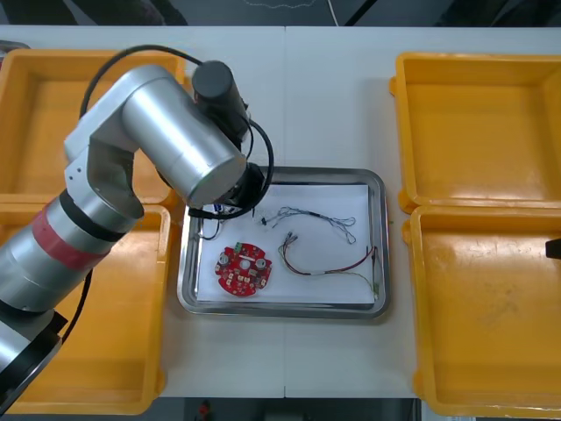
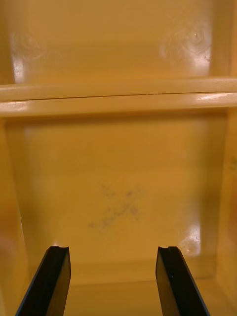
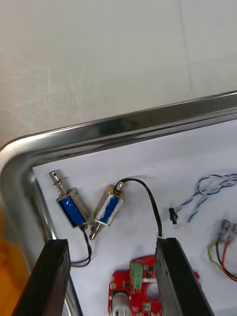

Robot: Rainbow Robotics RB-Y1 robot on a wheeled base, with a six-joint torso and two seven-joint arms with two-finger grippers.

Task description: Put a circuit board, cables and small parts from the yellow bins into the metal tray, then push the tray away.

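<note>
Hovering over the upper-left corner of the tray (image 1: 382, 237) at the frame's centre, the left hand (image 3: 111, 242) is wide open and holds nothing. Two small metal parts (image 3: 109, 209) with black leads lie side by side in that corner, just beyond its fingers. The board (image 1: 244, 270) sits in the tray's lower left, the blue-white cable (image 1: 320, 217) at upper middle, and the red-yellow cable (image 1: 329, 266) right of the board. The right hand (image 2: 112, 249), equally open and empty, hangs above a bin (image 2: 118, 163) at the frame's right.

metal tray (image 1: 382, 246): shiny rim, white inside | yellow bins (image 1: 473, 132): glossy plastic
</note>
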